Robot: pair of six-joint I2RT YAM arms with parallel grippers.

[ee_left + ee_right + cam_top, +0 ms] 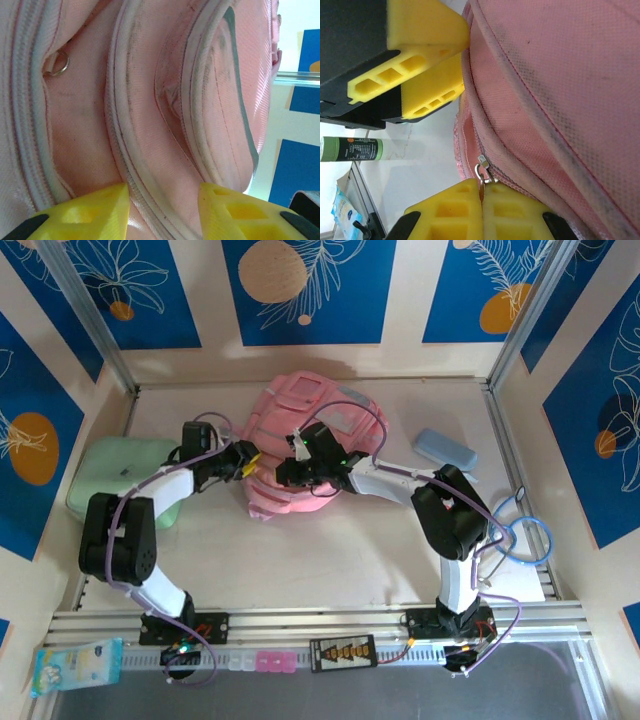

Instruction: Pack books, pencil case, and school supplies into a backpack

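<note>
The pink backpack [305, 435] lies in the middle of the table. My right gripper [292, 472] is at its near edge, shut on the metal zipper pull [485, 171]; its yellow fingertips [465, 205] are pressed together around the ring. My left gripper [250, 462] is at the backpack's left side, open, with a zipper seam [125, 165] and pink fabric between its fingers [90, 212]. The left gripper's fingers [427, 60] touch the backpack's edge in the right wrist view. The pale blue-grey pencil case [446, 449] lies to the right of the backpack. A small green cylinder [352, 149] lies on the table. The books are out of view.
A mint-green soft case [125, 475] lies at the left wall, beside the left arm. A blue tissue pack [75, 665] sits on the front rail at the left. A blue cable loop [525, 530] hangs by the right arm.
</note>
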